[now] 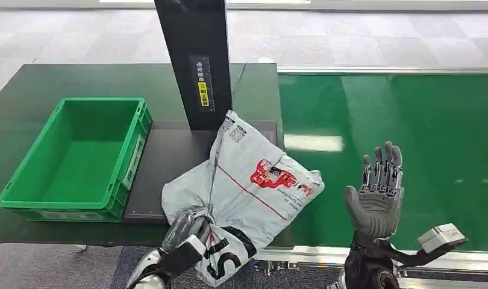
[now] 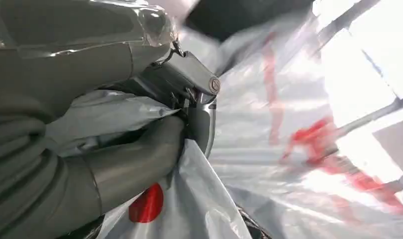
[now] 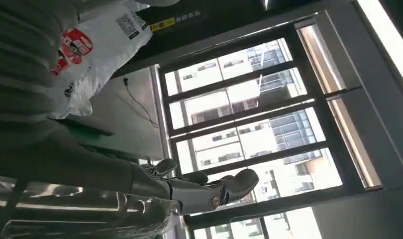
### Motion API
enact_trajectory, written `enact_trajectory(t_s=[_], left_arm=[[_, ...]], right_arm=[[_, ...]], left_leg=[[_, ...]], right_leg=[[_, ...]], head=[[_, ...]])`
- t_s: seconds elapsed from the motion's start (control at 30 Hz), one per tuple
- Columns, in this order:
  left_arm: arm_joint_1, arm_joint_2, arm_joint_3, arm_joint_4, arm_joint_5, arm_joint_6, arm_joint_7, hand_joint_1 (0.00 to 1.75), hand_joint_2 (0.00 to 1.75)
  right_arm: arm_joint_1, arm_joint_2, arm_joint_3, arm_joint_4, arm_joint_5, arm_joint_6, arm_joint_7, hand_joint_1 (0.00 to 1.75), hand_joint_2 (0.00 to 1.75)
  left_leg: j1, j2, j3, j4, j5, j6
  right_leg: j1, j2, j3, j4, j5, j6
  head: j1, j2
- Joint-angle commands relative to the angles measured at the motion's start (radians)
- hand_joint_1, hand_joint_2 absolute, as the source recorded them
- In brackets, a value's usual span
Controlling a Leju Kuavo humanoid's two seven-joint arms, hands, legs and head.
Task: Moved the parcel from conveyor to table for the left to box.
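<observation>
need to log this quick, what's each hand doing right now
Left hand: fingers closed on the near end of the grey parcel, holding it.
Right hand: open, fingers apart, holding nothing, raised over the green conveyor.

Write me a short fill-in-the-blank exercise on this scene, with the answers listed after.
1. The parcel is gripped by the robot's ____ hand.
2. The crate on the table is coloured ____.
3. The right hand is raised over the conveyor and holds ____.
4. The parcel's large printed logo is ____.

Missing words: left; green; nothing; red
</observation>
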Motion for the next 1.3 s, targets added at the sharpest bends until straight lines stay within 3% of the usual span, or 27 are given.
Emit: enact_trajectory(t_s=[0.03, 0.27, 0.4, 0.73, 0.83, 1.0, 1.13, 1.2, 1.3], left_arm=[[0.108, 0.058, 0.198, -0.412, 0.078, 0.041, -0.057, 1.75, 1.75], [0.185, 0.072, 0.334, -0.634, 0.18, 0.058, -0.14, 1.75, 1.75], [0.209, 0.022, 0.421, -0.716, 0.249, 0.062, -0.2, 1.75, 1.75], [0.086, -0.018, 0.618, -0.769, 0.427, -0.008, -0.208, 1.75, 1.75], [0.03, -0.021, 0.681, -0.732, 0.423, -0.007, -0.185, 1.75, 1.75], [-0.183, 0.071, 0.783, -0.48, 0.324, 0.039, -0.014, 1.75, 1.75], [-0.243, 0.148, 0.808, -0.268, 0.214, 0.038, 0.098, 1.75, 1.75], [-0.262, 0.16, 0.831, -0.198, 0.213, 0.02, 0.067, 1.75, 1.75], [-0.31, 0.214, 0.828, -0.059, 0.142, -0.012, 0.134, 1.75, 1.75]], right_arm=[[0.009, -0.013, -0.004, 0.022, -0.013, -0.019, -0.003, 0.0, 1.75], [0.034, -0.018, -0.012, 0.018, -0.027, -0.039, -0.011, 0.0, 1.75], [0.041, -0.008, -0.014, 0.019, -0.029, -0.041, -0.012, 0.0, 1.75], [0.023, 0.003, -0.013, 0.035, -0.025, -0.045, -0.011, 0.0, 1.75], [0.021, 0.004, -0.012, 0.037, -0.024, -0.045, -0.01, 0.0, 1.75], [0.016, 0.003, -0.002, 0.037, -0.021, -0.044, -0.002, 0.0, 1.75], [-0.005, 0.008, 0.012, 0.068, -0.015, -0.032, 0.009, 0.0, 1.75], [-0.015, 0.009, 0.014, 0.082, -0.014, -0.03, 0.008, 0.0, 1.75], [-0.024, 0.007, 0.017, 0.092, -0.01, -0.027, 0.01, 0.0, 1.75]], left_leg=[[0.001, 0.002, -0.001, 0.001, -0.001, 0.0], [0.001, 0.003, -0.002, 0.0, -0.001, 0.0], [0.0, 0.002, -0.002, 0.0, -0.001, 0.0], [0.0, 0.0, -0.003, 0.0, 0.0, 0.0], [0.0, 0.0, -0.002, -0.001, 0.0, 0.0], [0.0, -0.003, -0.002, -0.001, 0.002, 0.0], [0.0, 0.0, 0.0, -0.002, 0.002, -0.001], [-0.001, 0.001, 0.001, -0.003, 0.002, 0.0], [0.0, 0.0, 0.001, -0.002, 0.002, -0.001]], right_leg=[[0.001, 0.002, -0.001, 0.0, 0.0, 0.0], [0.001, 0.003, -0.002, -0.001, 0.001, 0.0], [0.0, 0.002, -0.003, 0.0, 0.0, 0.0], [0.0, 0.0, -0.003, -0.001, 0.001, -0.001], [0.0, 0.0, -0.002, -0.001, 0.0, -0.001], [0.0, -0.003, -0.002, 0.0, 0.0, -0.001], [0.0, 0.0, -0.001, -0.001, 0.001, -0.001], [-0.001, 0.0, 0.0, -0.001, 0.001, -0.001], [0.0, 0.0, 0.0, -0.001, 0.001, -0.001]], head=[[0.0, 0.0], [0.0, 0.0], [0.0, 0.0], [0.0, 0.0], [0.0, 0.0], [0.0, 0.0], [0.0, 0.0], [0.0, 0.0], [0.0, 0.0]])
